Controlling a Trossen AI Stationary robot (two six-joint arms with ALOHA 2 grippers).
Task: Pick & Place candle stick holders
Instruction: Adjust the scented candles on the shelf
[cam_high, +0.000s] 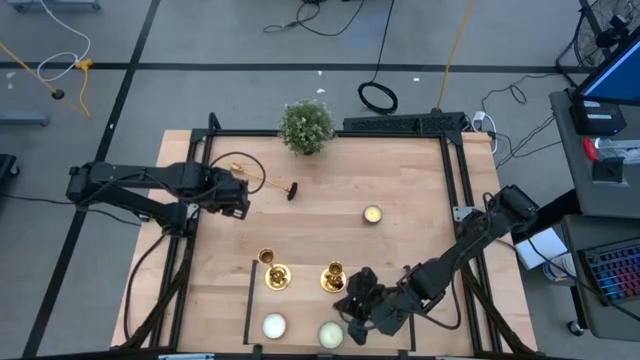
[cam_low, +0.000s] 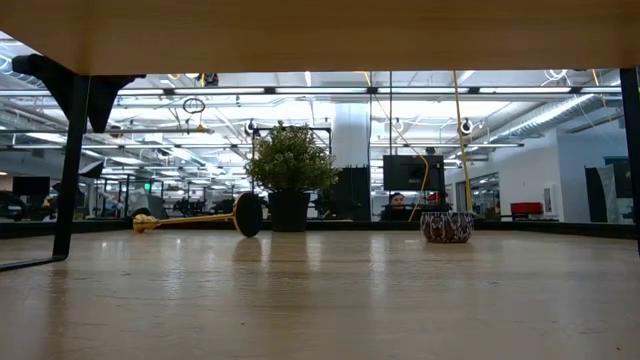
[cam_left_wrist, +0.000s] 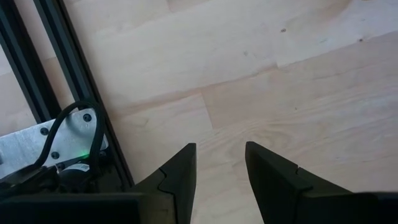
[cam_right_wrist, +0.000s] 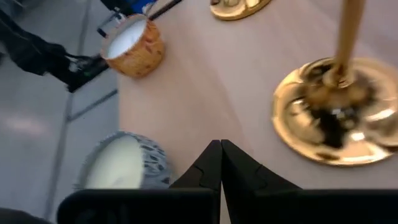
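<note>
Two gold candle stick holders stand upright on their round bases near the front edge, one (cam_high: 272, 272) to the left of the other (cam_high: 333, 277). A third (cam_high: 268, 181) lies on its side toward the back left, also in the low view (cam_low: 195, 220). My right gripper (cam_high: 350, 303) hovers shut just right of the right holder, whose base (cam_right_wrist: 336, 118) shows at the right of its wrist view; the gripper (cam_right_wrist: 221, 144) holds nothing. My left gripper (cam_high: 238, 195) hangs open over bare wood beside the lying holder, pointing down, with nothing between its fingers (cam_left_wrist: 221, 149).
A bushy potted plant (cam_high: 305, 127) stands at the back edge. A candle in a patterned jar (cam_high: 372, 214) sits right of centre. A white candle (cam_high: 274, 325) and a pale-green one (cam_high: 330, 334) sit at the front edge, close to my right gripper. Black frame rails (cam_high: 460, 170) border the table.
</note>
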